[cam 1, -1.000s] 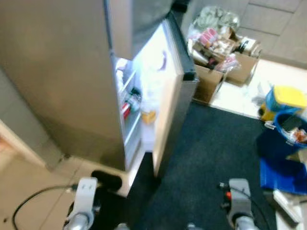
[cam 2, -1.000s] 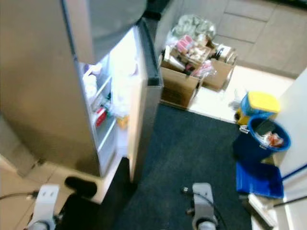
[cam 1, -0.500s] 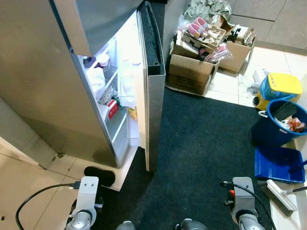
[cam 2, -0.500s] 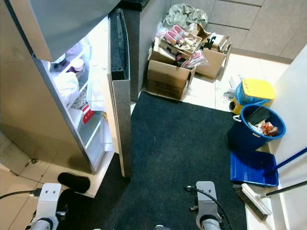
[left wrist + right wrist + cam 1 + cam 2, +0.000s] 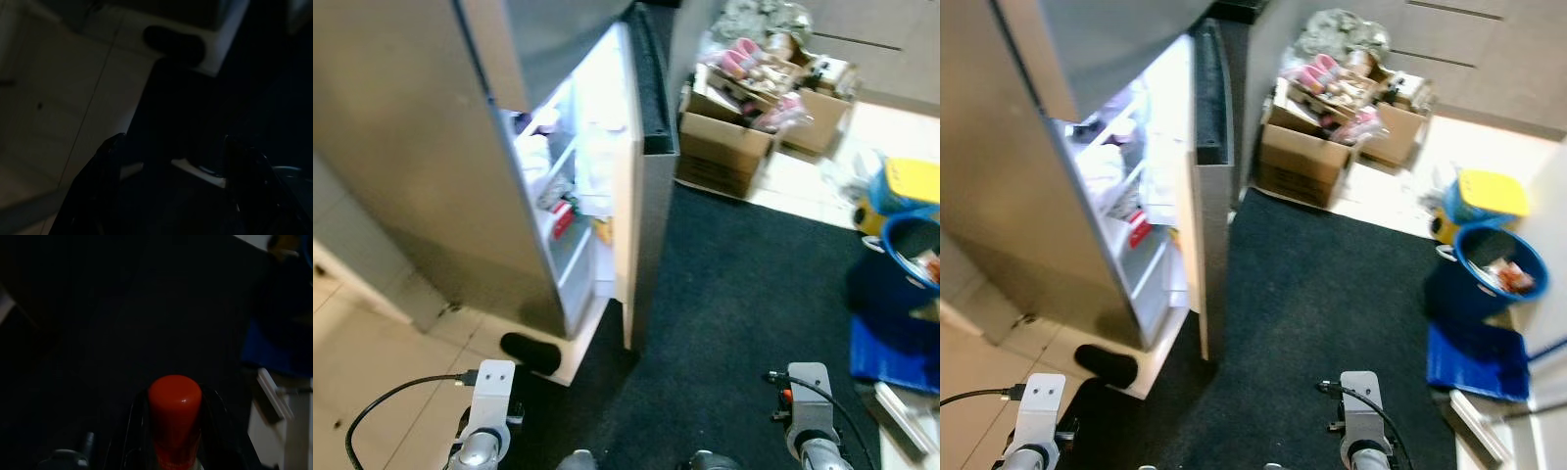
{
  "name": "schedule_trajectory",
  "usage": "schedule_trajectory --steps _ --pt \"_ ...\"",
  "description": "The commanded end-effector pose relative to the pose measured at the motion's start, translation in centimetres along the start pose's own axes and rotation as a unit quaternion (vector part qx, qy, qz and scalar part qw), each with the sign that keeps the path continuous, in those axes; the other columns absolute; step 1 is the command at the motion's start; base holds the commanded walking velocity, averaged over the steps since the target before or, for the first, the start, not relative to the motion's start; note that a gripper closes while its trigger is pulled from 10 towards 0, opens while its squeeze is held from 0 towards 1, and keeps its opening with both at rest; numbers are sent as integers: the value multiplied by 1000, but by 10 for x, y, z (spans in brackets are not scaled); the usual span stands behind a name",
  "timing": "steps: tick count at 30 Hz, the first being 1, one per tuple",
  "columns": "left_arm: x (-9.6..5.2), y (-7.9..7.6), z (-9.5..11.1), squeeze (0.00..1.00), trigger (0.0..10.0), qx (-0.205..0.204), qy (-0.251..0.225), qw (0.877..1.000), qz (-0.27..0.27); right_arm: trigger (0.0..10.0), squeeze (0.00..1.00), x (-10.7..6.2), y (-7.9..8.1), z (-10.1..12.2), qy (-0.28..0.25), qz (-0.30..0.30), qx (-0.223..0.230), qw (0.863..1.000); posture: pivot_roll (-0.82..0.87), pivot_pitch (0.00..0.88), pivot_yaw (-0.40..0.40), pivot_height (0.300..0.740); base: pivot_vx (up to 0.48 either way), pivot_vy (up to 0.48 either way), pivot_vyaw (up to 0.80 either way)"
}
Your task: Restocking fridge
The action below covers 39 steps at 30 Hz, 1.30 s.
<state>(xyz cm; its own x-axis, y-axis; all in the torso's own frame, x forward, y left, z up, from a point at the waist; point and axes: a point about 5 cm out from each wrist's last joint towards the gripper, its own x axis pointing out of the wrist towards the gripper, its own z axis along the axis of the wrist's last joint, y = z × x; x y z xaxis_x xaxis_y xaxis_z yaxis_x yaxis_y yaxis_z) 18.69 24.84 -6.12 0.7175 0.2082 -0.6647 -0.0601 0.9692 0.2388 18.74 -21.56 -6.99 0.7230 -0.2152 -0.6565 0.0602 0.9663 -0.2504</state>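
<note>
Red-capped bottle (image 5: pixel 174 416) sits clamped between the right gripper (image 5: pixel 174 431) fingers, low over the dark rug (image 5: pixel 1312 313). Left gripper (image 5: pixel 171 181) hangs empty, fingers spread. Ahead, the fridge (image 5: pixel 431 166) stands open.

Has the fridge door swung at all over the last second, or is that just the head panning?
The door hasn't swung. The whole view shifts between frames, so the camera moved. Against the fridge body, the fridge door stands open at much the same angle.
</note>
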Motion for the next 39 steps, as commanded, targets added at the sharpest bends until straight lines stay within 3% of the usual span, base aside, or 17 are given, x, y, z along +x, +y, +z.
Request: schedule_trajectory --steps 1,39 --pt "-2 -2 -9 0 10000 4 16 1000 -1 10000 0 -1 -1 -2 1 -3 -7 1000 20 109 -39 740 0 0 800" --pt "-2 -7 -7 0 10000 7 15 1000 -6 10000 0 0 -3 -2 3 -13 -12 1000 20 101 -35 740 0 0 800"
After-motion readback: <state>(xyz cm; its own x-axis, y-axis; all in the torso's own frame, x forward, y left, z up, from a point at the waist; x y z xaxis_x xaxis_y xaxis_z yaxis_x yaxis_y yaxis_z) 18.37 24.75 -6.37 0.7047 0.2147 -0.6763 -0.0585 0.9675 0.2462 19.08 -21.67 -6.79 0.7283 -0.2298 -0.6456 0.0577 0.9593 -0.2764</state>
